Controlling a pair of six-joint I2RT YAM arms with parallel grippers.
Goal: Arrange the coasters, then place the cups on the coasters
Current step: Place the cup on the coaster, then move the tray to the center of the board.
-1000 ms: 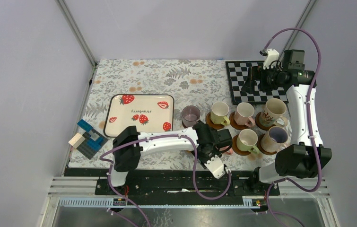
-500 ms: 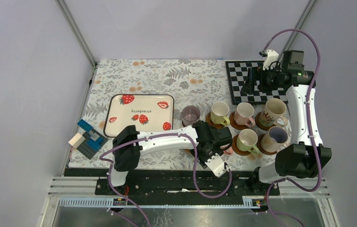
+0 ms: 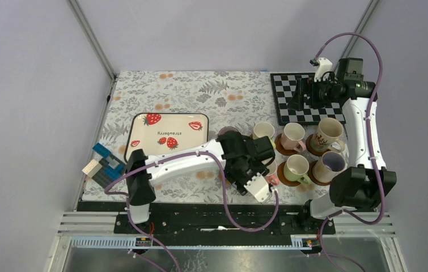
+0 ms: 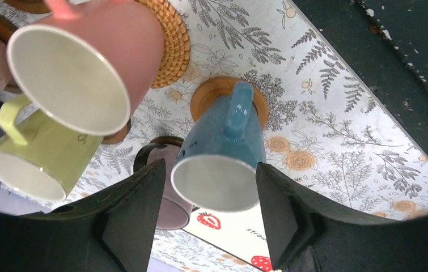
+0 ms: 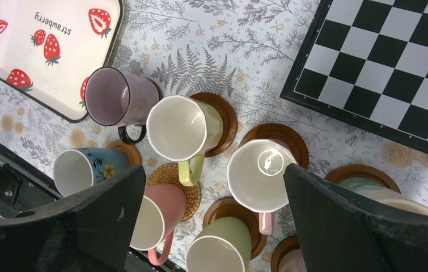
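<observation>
A blue cup (image 4: 223, 153) with a flower print stands on a light tan coaster (image 4: 211, 90) near the table's front edge. My left gripper (image 4: 210, 167) hangs just above it, open, one finger on each side of the rim with gaps showing. In the top view the left gripper (image 3: 240, 167) covers that cup. A pink cup (image 5: 157, 218) sits on the woven coaster (image 5: 180, 181). The purple cup (image 5: 112, 96), cream cup (image 5: 183, 127), white pink-handled cup (image 5: 259, 175) and green cup (image 5: 223, 246) stand on dark coasters. My right gripper (image 3: 302, 96) is open, high over the checkerboard, holding nothing.
The strawberry tray (image 3: 166, 133) lies left of the cups. The checkerboard mat (image 3: 291, 110) is at the back right. A tall patterned cup (image 3: 329, 131) and a lavender-lined cup (image 3: 332, 163) stand on coasters at the right. Blue blocks (image 3: 106, 164) sit at the left edge.
My left gripper's jaws have spread apart off the blue cup, and the left arm has pulled up and back a little. The right arm has barely moved.
</observation>
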